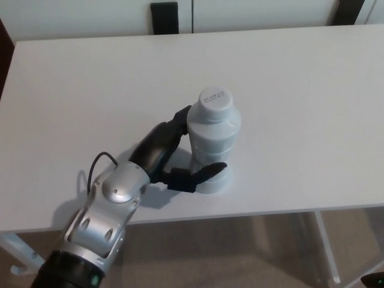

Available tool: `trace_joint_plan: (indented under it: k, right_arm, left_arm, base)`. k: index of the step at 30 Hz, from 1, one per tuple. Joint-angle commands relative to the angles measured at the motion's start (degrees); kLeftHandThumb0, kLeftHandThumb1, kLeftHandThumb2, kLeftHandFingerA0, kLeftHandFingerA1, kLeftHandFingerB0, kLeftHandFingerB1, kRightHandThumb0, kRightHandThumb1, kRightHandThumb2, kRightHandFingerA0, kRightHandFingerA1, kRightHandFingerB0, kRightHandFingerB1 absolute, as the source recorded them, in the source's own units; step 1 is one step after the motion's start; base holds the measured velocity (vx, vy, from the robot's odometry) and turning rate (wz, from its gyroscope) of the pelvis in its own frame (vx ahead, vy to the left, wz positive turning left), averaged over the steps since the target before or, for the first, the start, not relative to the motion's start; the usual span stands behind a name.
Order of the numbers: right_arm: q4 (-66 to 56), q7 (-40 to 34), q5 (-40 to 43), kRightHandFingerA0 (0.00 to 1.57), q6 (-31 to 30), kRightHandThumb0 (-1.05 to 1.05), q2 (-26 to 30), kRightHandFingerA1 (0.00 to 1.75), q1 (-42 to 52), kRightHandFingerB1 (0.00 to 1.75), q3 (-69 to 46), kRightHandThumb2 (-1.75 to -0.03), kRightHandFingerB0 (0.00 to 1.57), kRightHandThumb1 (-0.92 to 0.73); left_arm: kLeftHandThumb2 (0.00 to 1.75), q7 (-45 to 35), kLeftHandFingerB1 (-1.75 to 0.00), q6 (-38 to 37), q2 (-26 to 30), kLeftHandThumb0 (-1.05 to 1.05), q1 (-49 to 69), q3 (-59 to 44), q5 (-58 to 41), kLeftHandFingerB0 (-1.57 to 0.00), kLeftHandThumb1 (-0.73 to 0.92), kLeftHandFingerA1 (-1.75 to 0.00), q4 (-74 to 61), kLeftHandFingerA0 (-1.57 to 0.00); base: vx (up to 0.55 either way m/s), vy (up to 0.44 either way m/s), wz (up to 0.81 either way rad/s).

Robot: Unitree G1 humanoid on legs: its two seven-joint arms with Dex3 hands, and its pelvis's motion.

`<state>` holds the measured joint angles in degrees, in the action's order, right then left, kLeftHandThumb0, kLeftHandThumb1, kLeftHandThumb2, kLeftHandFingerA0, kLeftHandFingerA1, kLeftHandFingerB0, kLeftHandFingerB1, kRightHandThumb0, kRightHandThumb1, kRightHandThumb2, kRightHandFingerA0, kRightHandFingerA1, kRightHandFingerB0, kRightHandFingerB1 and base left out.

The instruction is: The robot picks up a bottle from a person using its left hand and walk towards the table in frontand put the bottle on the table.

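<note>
The left hand [170,157] is clasped on the white plastic bottle [214,133], thumb [207,172] across its lower front and fingers against its left side. The bottle stands upright on the white table [90,78], close to the front edge, roughly midway along it.

The left robot hand [174,157], closed around the bottle [214,135], covers the bottle's 9 o'clock flank. Its thumb [209,170] crosses the lower front, but the base can be seen below it. The marking on the cap [214,99] is too small to read. The arm [99,228] runs out of frame at 7 o'clock. The bench [300,90] is cut off at 3 o'clock, and its leg [326,246] at 5 o'clock leaves by the bottom edge. At 12 o'clock a black object [165,17] is cropped by the top edge. A dark shape [351,9] at 1 o'clock is cropped too, and what it is cannot be told.
</note>
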<state>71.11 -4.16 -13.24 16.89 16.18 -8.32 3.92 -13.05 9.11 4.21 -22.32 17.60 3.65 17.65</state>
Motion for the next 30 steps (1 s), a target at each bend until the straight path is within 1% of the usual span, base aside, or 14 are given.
trace_joint_plan:
  k: [1,4,5,6,7,8,10,11,16,17,20,21,22,30]
  right_arm:
    - [-0.1,0.3,-0.2,0.55,-1.0,-0.58,0.4,0.63,-0.5,0.55,0.3,-0.85,0.44,-0.48]
    - [-0.2,0.4,-0.1,0.58,-1.1,-0.54,0.3,0.5,-0.8,0.41,0.4,-0.56,0.49,-0.61]
    - [-0.1,0.6,0.0,0.58,-1.1,-0.54,0.3,0.5,-0.9,0.41,0.4,-0.56,0.49,-0.61]
    - [-0.2,0.9,-0.1,0.54,-0.9,-0.58,0.5,0.61,-1.0,0.54,0.5,-0.84,0.42,-0.48]
    - [-0.2,1.2,-0.2,0.57,-0.8,-0.55,0.7,0.5,-1.0,0.41,0.6,-0.57,0.47,-0.61]
    - [-0.2,1.4,-0.1,0.57,-0.9,-0.55,0.8,0.5,-1.1,0.41,0.7,-0.57,0.47,-0.61]
    - [-0.2,1.9,-0.6,0.57,-1.5,-0.56,1.3,0.5,-2.4,0.42,1.1,-0.57,0.47,-0.61]
    - [-0.2,2.3,-0.7,0.52,-1.8,-0.59,1.5,0.62,-3.0,0.53,1.3,-0.86,0.4,-0.49]
    - [0.3,2.6,-0.5,0.53,-2.2,-0.58,1.8,0.63,-3.2,0.54,1.5,-0.84,0.41,-0.48]
    - [0.4,2.2,-0.7,0.55,-2.3,-0.55,1.9,0.51,-3.2,0.42,1.6,-0.58,0.46,-0.61]
    - [0.6,2.3,-0.5,0.52,-2.4,-0.58,2.3,0.62,-3.5,0.53,1.5,-0.85,0.4,-0.48]
    - [0.7,2.4,-0.3,0.52,-2.4,-0.58,2.4,0.62,-3.7,0.53,1.4,-0.85,0.4,-0.48]
    - [0.9,2.4,-0.3,0.57,-2.3,-0.55,2.4,0.52,-3.5,0.41,1.4,-0.57,0.47,-0.61]
    - [1.8,2.1,-0.1,0.57,-2.1,-0.54,2.4,0.52,-1.6,0.42,1.2,-0.59,0.47,-0.61]
  left_arm:
    - [0.6,-3.4,0.0,-1.5,3.0,-0.94,-0.1,-0.2,1.2,0.0,0.53,0.0,-1.8,0.0]
    - [0.56,-5.6,0.0,-1.9,5.8,-0.88,-0.2,-0.8,1.1,0.0,0.52,0.0,-3.3,0.0]
    - [0.56,-6.2,0.0,-1.6,6.6,-0.88,-0.3,-1.0,1.0,0.0,0.52,0.0,-3.8,0.0]
    - [0.62,-7.8,0.0,-2.4,9.0,-0.96,-0.2,-1.9,0.6,0.0,0.5,0.0,-4.5,0.0]
    - [0.63,-8.9,0.0,-2.5,10.6,-0.98,-0.1,-2.6,0.1,0.0,0.49,0.0,-5.2,0.0]
    - [0.63,-9.7,0.0,-2.1,11.5,-0.98,0.0,-3.0,-0.3,0.0,0.49,0.0,-6.1,0.0]
    - [0.6,-12.3,0.0,-4.3,15.5,-0.93,1.0,-5.4,-1.7,0.0,0.52,0.0,-7.5,0.0]
    - [0.59,-14.2,0.0,-5.4,18.6,-0.91,2.9,-7.5,-2.9,0.0,0.52,0.0,-9.8,0.0]
    - [0.59,-17.8,0.0,-6.8,23.7,-0.91,12.8,-14.0,-8.1,0.0,0.51,0.0,-19.8,0.0]
    - [0.58,-18.6,0.0,-7.5,24.1,-0.87,18.2,-17.3,-11.4,0.0,0.49,0.0,-24.5,0.0]
    - [0.57,-19.1,0.0,-9.4,23.6,-0.85,26.9,-21.2,-14.3,0.0,0.46,-0.03,-32.9,0.0]
    - [0.57,-19.5,0.0,-10.9,23.3,-0.85,30.3,-22.3,-15.2,0.0,0.46,-0.03,-36.0,0.0]
    - [0.82,-19.7,-0.03,-12.6,23.1,-0.73,33.8,-23.2,-15.6,0.0,0.41,-0.02,-38.8,0.0]
    - [0.8,-27.0,-0.32,-35.4,19.5,-0.58,71.6,-27.1,-22.4,-0.03,0.35,-0.32,-59.5,-0.04]
  base:
    - [0.0,0.0,0.0]
    - [0.0,0.0,0.0]
    - [0.0,0.0,0.0]
    - [0.0,0.0,0.0]
    - [0.0,0.0,0.0]
    - [0.0,0.0,0.0]
    - [0.0,0.0,0.0]
    - [0.0,0.0,0.0]
    - [0.0,0.0,0.0]
    - [0.0,0.0,0.0]
    - [0.0,0.0,0.0]
    - [0.0,0.0,0.0]
    - [0.0,0.0,0.0]
    - [0.0,0.0,0.0]
